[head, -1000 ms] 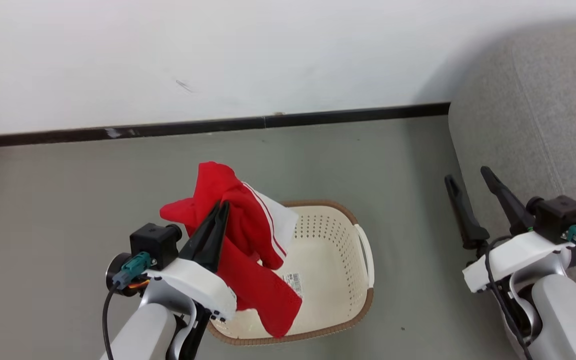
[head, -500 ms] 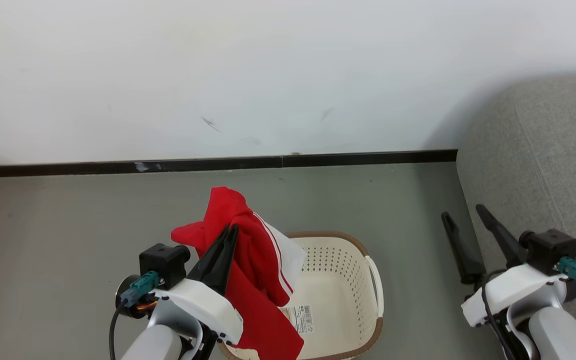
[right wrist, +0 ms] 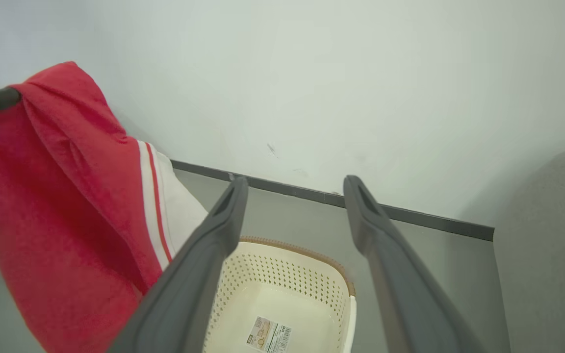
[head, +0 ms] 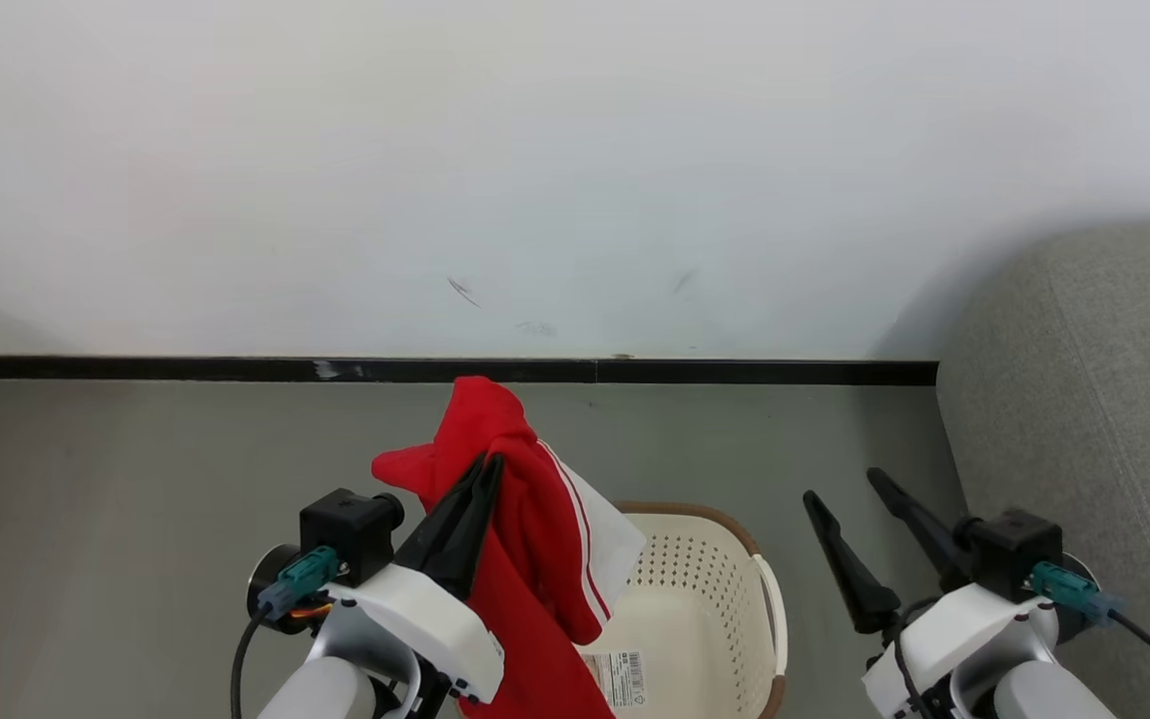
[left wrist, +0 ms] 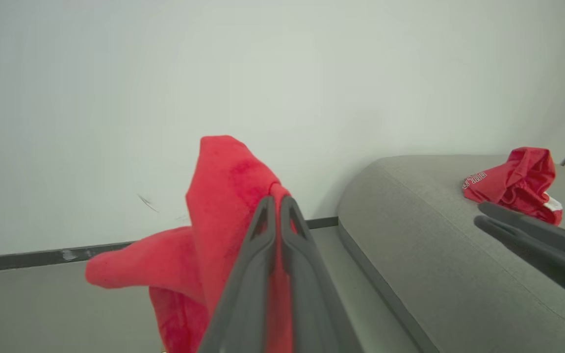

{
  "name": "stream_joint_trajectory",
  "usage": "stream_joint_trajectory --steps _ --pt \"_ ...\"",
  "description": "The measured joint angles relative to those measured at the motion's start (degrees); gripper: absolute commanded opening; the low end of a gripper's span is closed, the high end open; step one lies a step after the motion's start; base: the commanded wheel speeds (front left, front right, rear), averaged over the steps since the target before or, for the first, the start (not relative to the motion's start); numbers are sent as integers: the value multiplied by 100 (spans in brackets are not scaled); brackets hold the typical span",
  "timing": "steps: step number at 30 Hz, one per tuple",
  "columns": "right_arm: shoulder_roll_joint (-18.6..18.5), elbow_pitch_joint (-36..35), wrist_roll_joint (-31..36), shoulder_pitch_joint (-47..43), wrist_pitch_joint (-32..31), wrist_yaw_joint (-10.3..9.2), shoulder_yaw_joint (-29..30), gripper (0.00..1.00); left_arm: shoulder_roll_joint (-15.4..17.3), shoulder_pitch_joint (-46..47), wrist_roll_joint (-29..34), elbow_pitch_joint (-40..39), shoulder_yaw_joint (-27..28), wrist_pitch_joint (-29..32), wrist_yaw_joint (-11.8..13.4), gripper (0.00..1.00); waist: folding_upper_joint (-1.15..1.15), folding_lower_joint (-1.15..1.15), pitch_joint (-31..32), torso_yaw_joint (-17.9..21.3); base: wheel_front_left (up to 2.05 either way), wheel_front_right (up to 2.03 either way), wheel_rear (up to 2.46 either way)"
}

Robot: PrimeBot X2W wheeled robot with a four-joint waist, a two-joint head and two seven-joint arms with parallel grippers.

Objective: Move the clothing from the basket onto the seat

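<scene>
head view: left gripper [head: 488, 467] pinched shut on the striped garment [head: 535, 509], hanging above the basket [head: 715, 599]; right gripper [head: 843, 486] wide, empty. left wrist view: seat [left wrist: 434, 235] lies right, bearing a lettered garment [left wrist: 513, 181]. right wrist view: basket bottom bare. seemingly the carrying step; next, right gripper grasps the striped garment, left lets go.

The basket [head: 700, 579] is sitting on the floor [head: 136, 469] before the wall [head: 575, 150]. One piece of clothing [head: 525, 499] is hanging over the basket's left side from the left gripper [head: 490, 462]. The seat [head: 1084, 399] is standing to the right, the right gripper [head: 843, 485] hovering between it and the basket. A second garment [left wrist: 513, 181] is lying on the seat.
</scene>
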State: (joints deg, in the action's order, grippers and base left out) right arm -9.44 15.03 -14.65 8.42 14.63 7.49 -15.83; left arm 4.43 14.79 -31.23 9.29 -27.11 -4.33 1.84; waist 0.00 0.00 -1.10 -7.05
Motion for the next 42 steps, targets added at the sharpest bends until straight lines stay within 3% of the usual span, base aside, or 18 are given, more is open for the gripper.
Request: stream_joint_trajectory --steps 9,24,42 --pt "40 -113 0 31 0 0 -728 100 85 4 124 -328 -281 258 -111 0 0 0 126 -189 0 0 0" --pt "-68 -157 -25 509 0 0 -1896 100 258 147 82 -773 -732 687 -654 0 0 0 218 -482 0 0 0" --pt "-394 -129 -192 976 0 1 -2883 100 471 162 -331 -1070 -1031 940 -814 0 0 0 237 -525 0 0 0"
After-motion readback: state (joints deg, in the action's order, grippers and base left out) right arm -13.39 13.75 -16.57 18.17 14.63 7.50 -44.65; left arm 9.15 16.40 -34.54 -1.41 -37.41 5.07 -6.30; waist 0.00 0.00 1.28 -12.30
